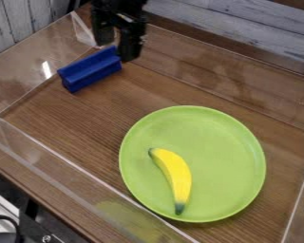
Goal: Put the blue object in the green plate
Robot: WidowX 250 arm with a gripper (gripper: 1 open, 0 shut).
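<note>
The blue object [91,68] lies on the brown wooden tabletop [129,100] toward the far left, its long axis running diagonally, its raised edges forming a channel along the top; I can read no marking on it. My tool [117,38] hangs just above and behind its far right end, the two dark fingers [132,46] pointing down and spread apart with nothing between them; whether a fingertip touches the block I cannot tell, since the dark metal overlaps the block's end from this angle. The upper part of my tool is cut off by the top edge of the view. The green plate [224,133] sits well apart from the block, toward the near right, and holds a yellow banana [173,177] lying on its left half, the dark stem end pointing toward the near rim. Clear plastic walls [41,157] run around the tabletop, and glare shows as a small streak on the left one. Behind my tool stands a small yellow-and-white item [124,17], mostly hidden; it may carry print, but it is too small and too covered to read.
</note>
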